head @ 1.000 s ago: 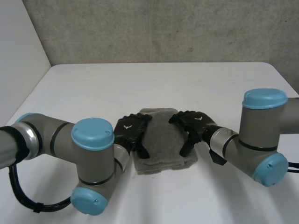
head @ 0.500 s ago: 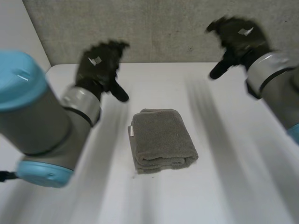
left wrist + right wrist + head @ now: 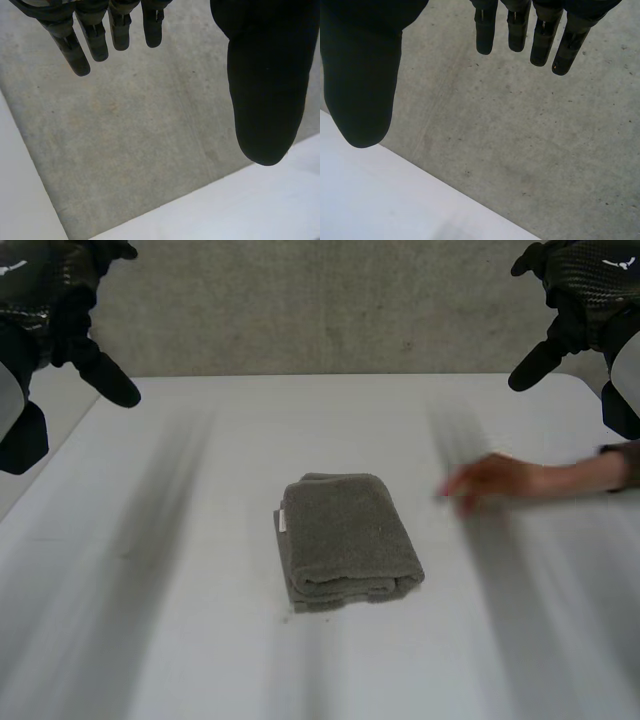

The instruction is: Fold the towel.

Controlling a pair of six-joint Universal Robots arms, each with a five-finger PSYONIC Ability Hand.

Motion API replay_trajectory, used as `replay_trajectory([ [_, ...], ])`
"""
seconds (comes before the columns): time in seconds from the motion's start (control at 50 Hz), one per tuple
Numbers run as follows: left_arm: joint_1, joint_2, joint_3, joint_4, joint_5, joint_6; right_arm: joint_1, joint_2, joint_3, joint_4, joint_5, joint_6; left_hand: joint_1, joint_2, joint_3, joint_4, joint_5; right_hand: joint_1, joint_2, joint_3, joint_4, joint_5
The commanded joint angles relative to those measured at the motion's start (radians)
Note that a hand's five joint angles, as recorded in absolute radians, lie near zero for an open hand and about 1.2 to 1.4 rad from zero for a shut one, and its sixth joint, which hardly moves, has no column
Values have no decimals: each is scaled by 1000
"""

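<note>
Mid tabletop [image 3: 180, 640], roughly centred between the arms: towel [image 3: 347, 540], folded into a thick compact block, lying flat. Long axis runs near-to-far from the robot, skewed a bit w/ the near end toward robot's right. Stacked fold layers show at the near short end, facing the head cam; far short end is smooth, rounded. Small white tag [image 3: 283, 522] sits on the left long edge.

Left hand [image 3: 45, 285] is up high at the left, well apart from the towel. Its fingers [image 3: 80, 50] are straight, thumb spread wide, nothing held. Right hand [image 3: 585, 280] is up high at the right, same pose: fingers [image 3: 540, 35] straight, thumb apart, empty.

Person's hand [image 3: 490, 483] reaches in from the right side, blurred, low over the tabletop. It's near the towel's right edge, not touching. Concrete wall [image 3: 330, 310] is behind the tabletop's far edge.
</note>
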Motion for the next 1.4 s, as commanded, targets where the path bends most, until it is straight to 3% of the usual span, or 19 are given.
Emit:
replay_trajectory([
  [0.02, -4, -6, -12, -1, 20, 49, 10, -18, 17, -4, -8, -4, 2, 9, 9, 8, -18, -73, -76, -42, -62, -69],
  [0.42, -16, 36, -49, 25, 19, 43, 17, -82, 68, -14, -2, -36, -4, 3, 3, 2, -24, -73, -76, -42, -62, -69],
  [0.66, -16, 86, -99, 145, 17, 52, 3, -108, 79, -18, -2, -34, 2, 9, 9, 8, -18, -73, -76, -42, -62, -69],
  [1.2, -13, 132, -84, 88, 10, 53, -6, -196, 73, -15, -14, -36, -4, 3, 3, 2, -24, -73, -76, -42, -62, -69],
  [1.4, -18, 152, -89, 85, 11, 53, -10, -210, 66, -11, -62, -36, -4, 3, 3, 2, -24, -73, -76, -42, -62, -69],
])
